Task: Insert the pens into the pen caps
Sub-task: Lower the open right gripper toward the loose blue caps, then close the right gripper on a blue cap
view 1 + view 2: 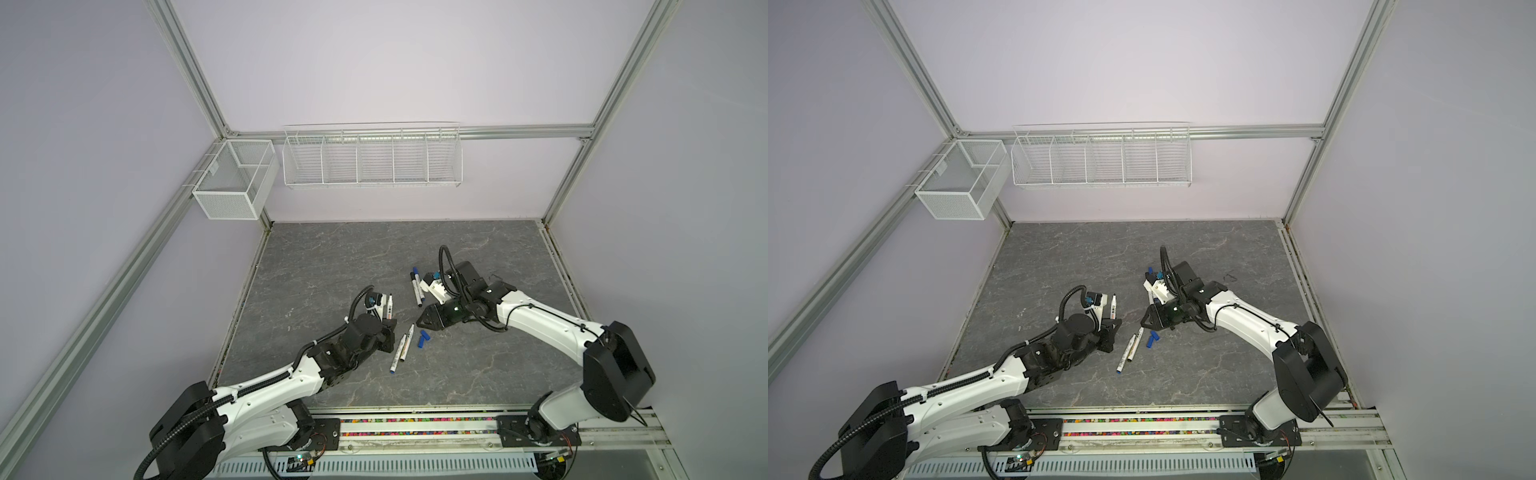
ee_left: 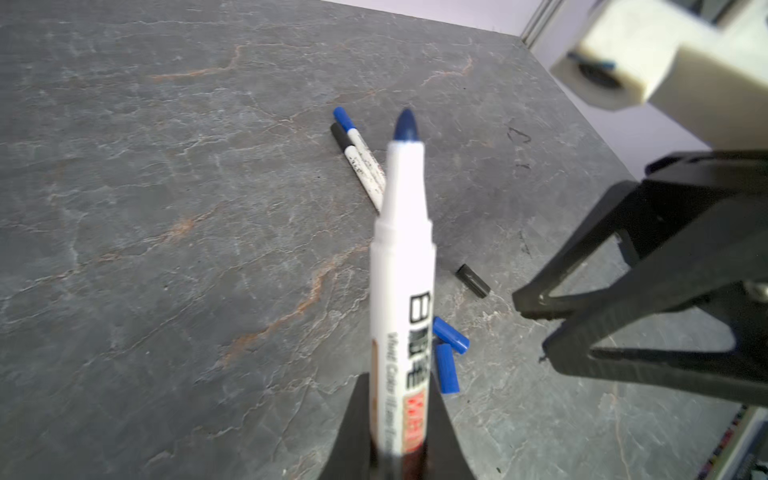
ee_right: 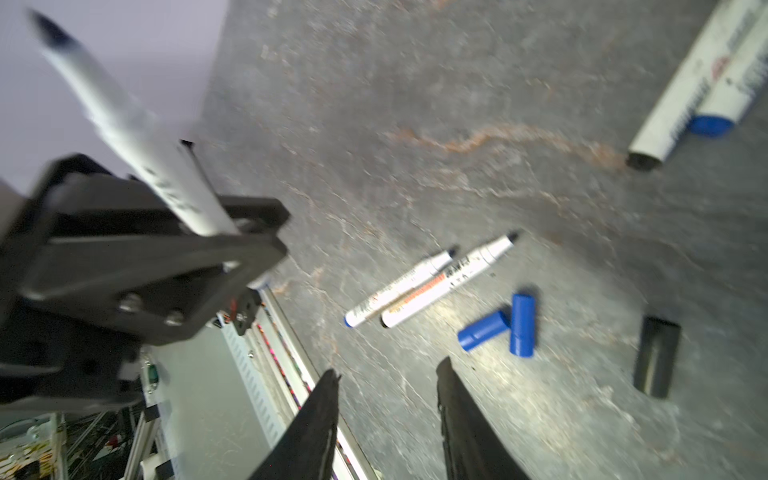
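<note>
**Legend.** We see the left gripper (image 2: 398, 386) clamped on the barrel of an uncapped blue-tipped pen (image 2: 402, 266), with the tip held clear of the table (image 1: 332, 257). In both top views the right gripper (image 3: 386, 390) sits at about 3 o'clock from the left one, its jaws moderately apart and nothing between them. Two bare pens (image 1: 401, 347) lie side by side between the arms. Two blue caps (image 1: 424, 338) touch each other at their 3 o'clock, with a black cap (image 3: 656, 357) nearby. Two capped pens (image 1: 416, 287) lie at 12 o'clock.
</note>
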Robot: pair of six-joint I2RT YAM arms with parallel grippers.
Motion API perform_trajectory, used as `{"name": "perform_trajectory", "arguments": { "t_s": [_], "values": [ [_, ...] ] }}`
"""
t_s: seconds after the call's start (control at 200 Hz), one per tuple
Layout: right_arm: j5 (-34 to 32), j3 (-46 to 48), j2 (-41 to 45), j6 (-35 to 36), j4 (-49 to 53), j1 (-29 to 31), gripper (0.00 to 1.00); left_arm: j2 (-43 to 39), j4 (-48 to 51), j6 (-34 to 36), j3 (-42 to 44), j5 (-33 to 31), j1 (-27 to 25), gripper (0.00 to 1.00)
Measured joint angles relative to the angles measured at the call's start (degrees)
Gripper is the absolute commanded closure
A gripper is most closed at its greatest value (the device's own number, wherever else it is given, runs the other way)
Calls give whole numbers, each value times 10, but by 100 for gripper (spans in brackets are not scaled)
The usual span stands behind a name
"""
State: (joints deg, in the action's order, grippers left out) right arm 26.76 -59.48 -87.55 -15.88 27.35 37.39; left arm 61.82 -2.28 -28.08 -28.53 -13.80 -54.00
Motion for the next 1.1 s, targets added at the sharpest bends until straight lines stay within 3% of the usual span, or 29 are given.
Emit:
{"name": "perform_trajectory", "arguments": {
  "t_s": [0.545,1.1],
  "values": [
    [-167,-55,-123,35,71,44,66,16,14,-16,2,-33,0,100],
    [-240,-93,-184,59,96,79,67,15,36,-16,2,-33,0,100]
  ]
}}
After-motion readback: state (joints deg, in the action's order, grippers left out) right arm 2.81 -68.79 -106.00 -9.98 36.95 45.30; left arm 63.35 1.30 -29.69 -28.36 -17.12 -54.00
